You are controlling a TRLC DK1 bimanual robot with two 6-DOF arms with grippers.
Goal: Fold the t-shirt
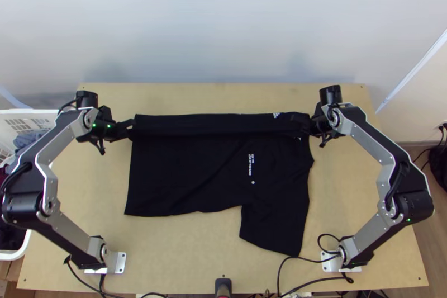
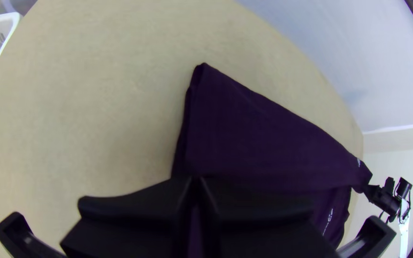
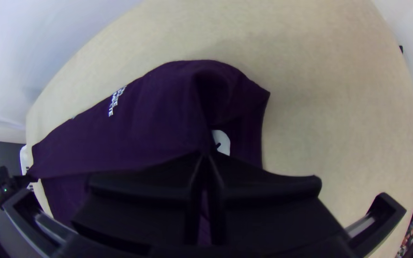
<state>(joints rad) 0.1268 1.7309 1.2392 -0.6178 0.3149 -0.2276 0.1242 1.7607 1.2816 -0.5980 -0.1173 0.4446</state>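
t-shirt (image 1: pixel 184 172): partly hidden under the left gripper (image 1: pixel 132 124) and right gripper (image 1: pixel 303 124).
white basket (image 1: pixel 17 254): cut off, beside the left gripper's arm.
small print (image 1: pixel 276 115): near the right gripper, too tiny up there.

Black t-shirt (image 1: pixel 184 169), far side folded, on table (image 1: pixel 184 253)

The black t-shirt (image 1: pixel 184 175), marked with small white print (image 1: pixel 251 165), lay on the table (image 1: pixel 179 253) with its hem at left and collar end at right. The far side was folded over in a long left-to-right band. The near side was spread flat, its sleeve extended toward near right.
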